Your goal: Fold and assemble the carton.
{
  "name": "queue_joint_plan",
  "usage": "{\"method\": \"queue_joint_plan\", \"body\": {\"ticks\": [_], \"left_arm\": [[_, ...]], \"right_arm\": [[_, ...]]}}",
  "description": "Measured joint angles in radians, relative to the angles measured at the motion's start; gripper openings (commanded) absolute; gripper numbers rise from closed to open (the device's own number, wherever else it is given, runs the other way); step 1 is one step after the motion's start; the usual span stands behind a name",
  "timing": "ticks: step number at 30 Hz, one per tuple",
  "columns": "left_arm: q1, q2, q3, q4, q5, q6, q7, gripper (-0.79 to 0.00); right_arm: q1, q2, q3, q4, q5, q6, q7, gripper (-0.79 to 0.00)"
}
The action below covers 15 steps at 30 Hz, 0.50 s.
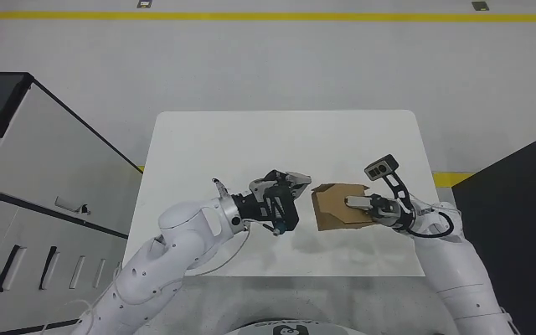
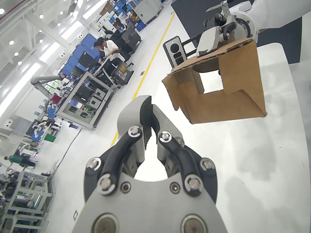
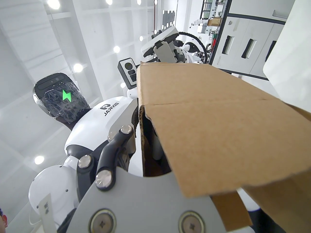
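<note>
Here, the carton point(image 1: 335, 206) is a plain brown corrugated sleeve, opened up into a hollow tube. In the left wrist view the white table point(image 1: 209, 142) shows straight through its open middle, and small flaps are folded inward at its mouth. The right gripper point(image 2: 203, 58) is clamped on the carton's upper panel, with one finger on top of the cardboard and the other inside the tube. The left gripper point(image 2: 148, 112) sits near the carton's open end and apart from it, its fingers pinched almost together and holding nothing. The carton is over the table, on the side toward the robot. Whether the carton's lower edge touches the tabletop cannot be told.
</note>
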Motion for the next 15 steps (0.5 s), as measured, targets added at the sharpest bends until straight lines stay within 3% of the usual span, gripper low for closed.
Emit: {"method": "queue_joint_plan", "body": {"ticks": [15], "left_arm": [[-0.036, -0.014, 0.068, 0.034, -0.018, -0.030, 0.037, -0.785]], "right_arm": [[0.030, -0.003, -0.027, 0.021, 0.005, -0.002, -0.001, -0.785]]}}
